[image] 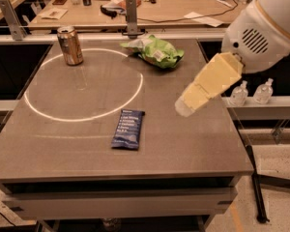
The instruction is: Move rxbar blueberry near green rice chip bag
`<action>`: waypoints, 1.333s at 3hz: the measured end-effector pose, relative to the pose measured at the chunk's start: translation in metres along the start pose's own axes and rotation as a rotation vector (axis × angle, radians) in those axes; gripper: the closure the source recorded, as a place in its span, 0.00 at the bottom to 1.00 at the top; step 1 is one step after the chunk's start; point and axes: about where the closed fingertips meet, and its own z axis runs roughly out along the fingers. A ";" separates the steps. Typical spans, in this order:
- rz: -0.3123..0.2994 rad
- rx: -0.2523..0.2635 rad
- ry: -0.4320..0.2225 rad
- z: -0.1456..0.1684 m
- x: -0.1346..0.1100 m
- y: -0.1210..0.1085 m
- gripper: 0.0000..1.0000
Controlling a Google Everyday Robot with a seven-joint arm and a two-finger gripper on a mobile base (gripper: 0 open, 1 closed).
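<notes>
The rxbar blueberry (128, 128), a flat dark blue wrapper with white text, lies on the grey table (48, 149) near its front middle. The green rice chip bag (157, 51), light green and wrinkly, lies at the table's back, right of centre. My gripper (184, 107) is at the end of a white forearm reaching in from the right. It hangs above the table's right part, right of the bar and in front of the bag, touching neither.
A bronze drink can (70, 45) stands at the back left, on a bright ring of light on the tabletop. Two small clear bottles (253, 92) stand on a ledge right of the table. A cluttered workbench (174, 4) runs behind.
</notes>
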 end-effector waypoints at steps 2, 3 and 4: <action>0.117 0.024 0.178 0.052 -0.001 0.020 0.00; 0.171 0.010 0.180 0.070 0.005 0.027 0.00; 0.252 0.028 0.142 0.082 0.019 0.040 0.00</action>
